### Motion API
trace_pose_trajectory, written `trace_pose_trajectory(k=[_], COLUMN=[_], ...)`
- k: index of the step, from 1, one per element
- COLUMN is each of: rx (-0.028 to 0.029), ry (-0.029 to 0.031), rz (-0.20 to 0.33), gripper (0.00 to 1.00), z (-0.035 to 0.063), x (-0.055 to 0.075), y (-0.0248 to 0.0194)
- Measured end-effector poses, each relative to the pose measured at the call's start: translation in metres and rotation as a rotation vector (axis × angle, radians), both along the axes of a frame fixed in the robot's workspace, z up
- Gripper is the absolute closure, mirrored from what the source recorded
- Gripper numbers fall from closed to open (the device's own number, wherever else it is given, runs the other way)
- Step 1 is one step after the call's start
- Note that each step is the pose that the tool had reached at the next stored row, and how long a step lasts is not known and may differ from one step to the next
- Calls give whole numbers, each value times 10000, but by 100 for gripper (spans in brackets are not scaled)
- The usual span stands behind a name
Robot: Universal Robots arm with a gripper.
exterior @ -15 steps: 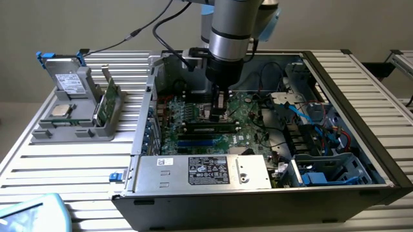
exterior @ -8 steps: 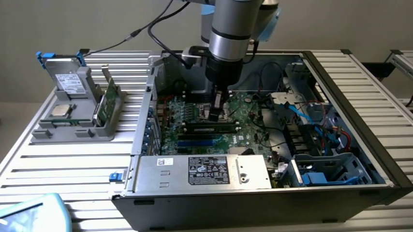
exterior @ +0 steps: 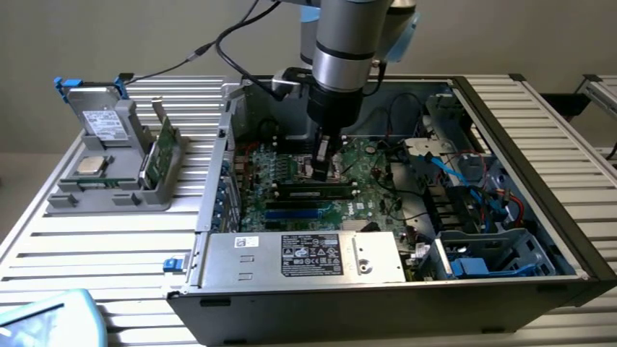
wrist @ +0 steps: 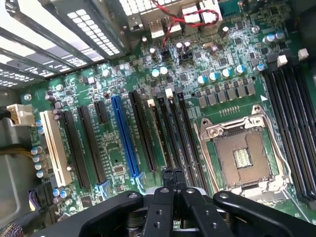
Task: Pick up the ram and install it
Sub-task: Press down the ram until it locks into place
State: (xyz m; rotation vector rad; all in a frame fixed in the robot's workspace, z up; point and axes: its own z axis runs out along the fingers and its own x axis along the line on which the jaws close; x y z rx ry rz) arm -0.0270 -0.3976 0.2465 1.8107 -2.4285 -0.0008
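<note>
Fingers (exterior: 323, 155) were seen pressed together in the exterior view, pinching nothing, and lowered into the open computer case (exterior: 540, 210) over the motherboard (exterior: 371, 170). The ram (exterior: 313, 192) was found lying along a memory slot just beyond the fingertips, close under them. Whether it was being touched could not be told. A green board (exterior: 166, 148) was left standing in a grey holder (exterior: 106, 195) on the surface (exterior: 97, 246), well apart from the fingers and outside the case.

In the wrist view the fingers (wrist: 167, 180) were again shown closed tip to tip, poised directly above the row of black memory slots (wrist: 182, 133). A thin pale edge running away from the fingertips was taken to be the ram (wrist: 159, 136), seen edge-on in one slot. The empty processor socket (wrist: 242, 155) was placed just beside the fingers, and a blue expansion slot (wrist: 123, 138) on the other side.

The step in hand was judged to be the seating of the ram, the pick-up being done. Even downward pressure along the stick would be called for, and the slot latches would have to be closed.
</note>
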Motion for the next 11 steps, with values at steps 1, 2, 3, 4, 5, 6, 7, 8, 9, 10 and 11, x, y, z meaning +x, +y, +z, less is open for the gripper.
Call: trace_pose_trajectory(k=[1,2,3,4,5,6,7,8,9,10,11], rx=[0,0,0,1,-1,-3,-3,-4,-7,-10,-17], ry=[-121,-269,-440,-601,-764,-911,-1051,-1186,-1305,-1372,-1406], rz=[-57,-107,-161,-213,-267,-325,-387,-450,-521,-614,-718], gripper=[89,89,89,89,89,89,89,89,89,89,89], z=[0,0,0,0,0,0,-1,-1,-1,-1,-1], x=[0,0,0,0,0,0,0,0,0,0,0], y=[0,0,1,2,3,4,5,7,8,8,8])
